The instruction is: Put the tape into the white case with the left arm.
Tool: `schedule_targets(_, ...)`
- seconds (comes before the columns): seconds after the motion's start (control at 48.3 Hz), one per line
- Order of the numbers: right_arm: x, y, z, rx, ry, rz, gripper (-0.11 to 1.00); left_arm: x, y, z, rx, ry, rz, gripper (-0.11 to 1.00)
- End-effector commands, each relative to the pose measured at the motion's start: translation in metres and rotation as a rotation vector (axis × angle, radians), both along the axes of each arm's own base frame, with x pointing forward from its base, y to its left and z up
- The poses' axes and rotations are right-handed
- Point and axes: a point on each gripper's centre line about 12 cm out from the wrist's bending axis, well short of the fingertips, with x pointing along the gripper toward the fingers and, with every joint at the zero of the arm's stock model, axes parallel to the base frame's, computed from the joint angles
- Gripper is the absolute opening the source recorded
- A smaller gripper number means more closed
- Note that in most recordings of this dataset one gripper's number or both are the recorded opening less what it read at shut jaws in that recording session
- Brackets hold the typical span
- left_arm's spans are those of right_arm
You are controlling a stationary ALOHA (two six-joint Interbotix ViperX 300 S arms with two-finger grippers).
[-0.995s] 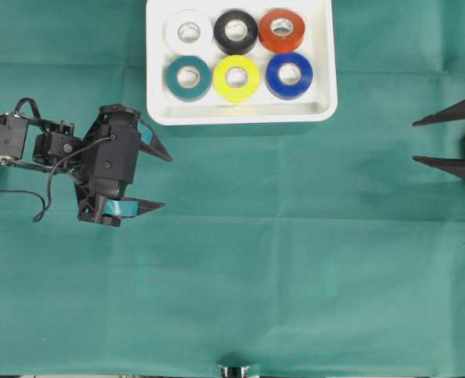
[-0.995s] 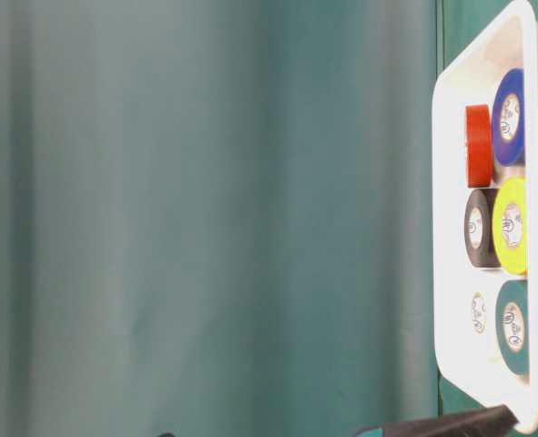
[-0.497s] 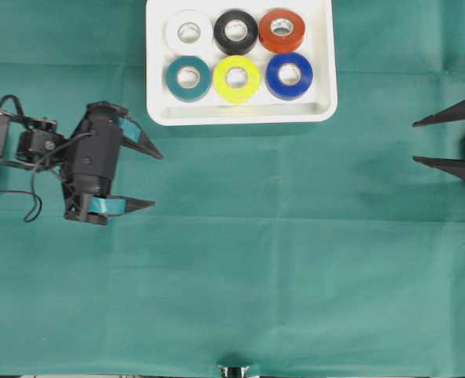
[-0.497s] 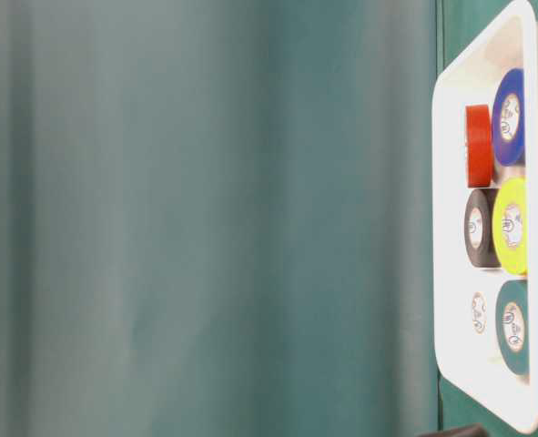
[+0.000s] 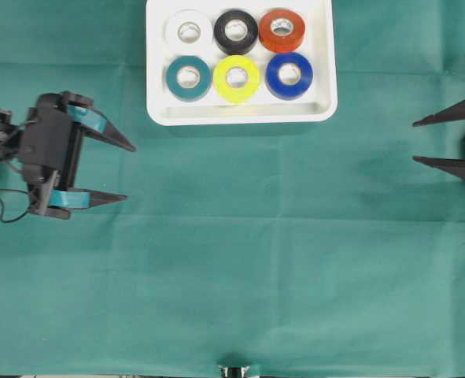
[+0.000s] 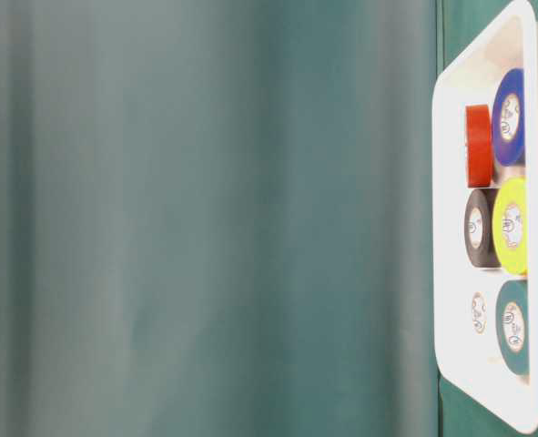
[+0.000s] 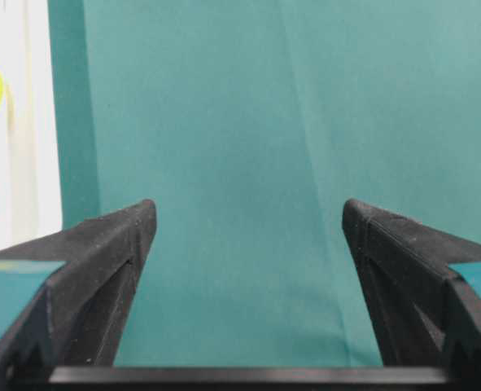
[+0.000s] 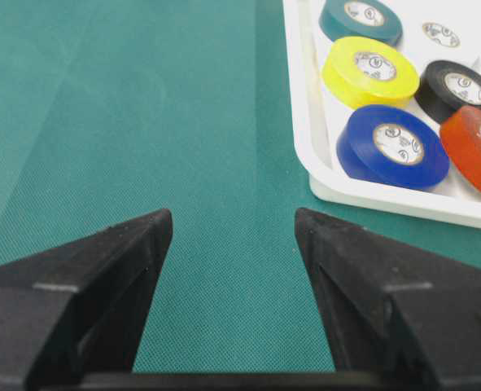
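1. Cloth (image 5: 240,283) of green covers the whole table, bare along the near edge in the overhead view.
2. Further in, at the left edge of that view, the left arm (image 5: 47,161) lies low over the cloth; its left gripper (image 5: 128,172) points toward the middle of the table.
3. Its two pointed fingers (image 5: 106,134), each with a teal band, stand spread wide with nothing between them; the left wrist view shows only green cloth in the gap of that gripper (image 7: 248,216).
4. At the right edge, level with it, the all-black right gripper (image 5: 415,142) points inward, its fingers also spread wide and holding nothing; the right wrist view shows bare cloth between them (image 8: 233,220).
5. The two grippers are well apart, with open cloth between.
6. Farthest back sits the white case (image 5: 240,116), flat on the cloth near the far edge, about midway across and nearer the left gripper than the right.
7. Six tape rolls lie flat inside it in two rows of three.
8. Nearer row: teal roll (image 5: 188,77), yellow roll (image 5: 236,78), blue roll (image 5: 289,75).
9. Farther row: white roll (image 5: 188,31), black roll (image 5: 235,31), red roll (image 5: 282,30).
10. Neighbouring rolls sit just beside one another; neither gripper touches the case.
11. The table-level view shows the case (image 6: 451,228) at its right side, the same six rolls in it.
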Motion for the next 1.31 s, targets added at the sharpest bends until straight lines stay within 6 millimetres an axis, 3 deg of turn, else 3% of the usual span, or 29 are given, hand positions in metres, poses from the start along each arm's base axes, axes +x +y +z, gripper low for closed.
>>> schedule_targets(0.0,0.002,0.000,0.004,0.000,-0.011,0.000,0.99,-0.004,0.000,0.009,-0.010,-0.044,0.002,0.93)
schedule_targets(0.85,0.002,0.000,0.004,0.001,-0.009,0.001,0.99,-0.060,0.010,0.018,-0.093,-0.196,0.050,0.93)
schedule_targets(1.285,0.002,0.000,0.004,0.001,-0.011,0.001,0.99,-0.088,0.019,0.007,-0.095,-0.270,0.086,0.93)
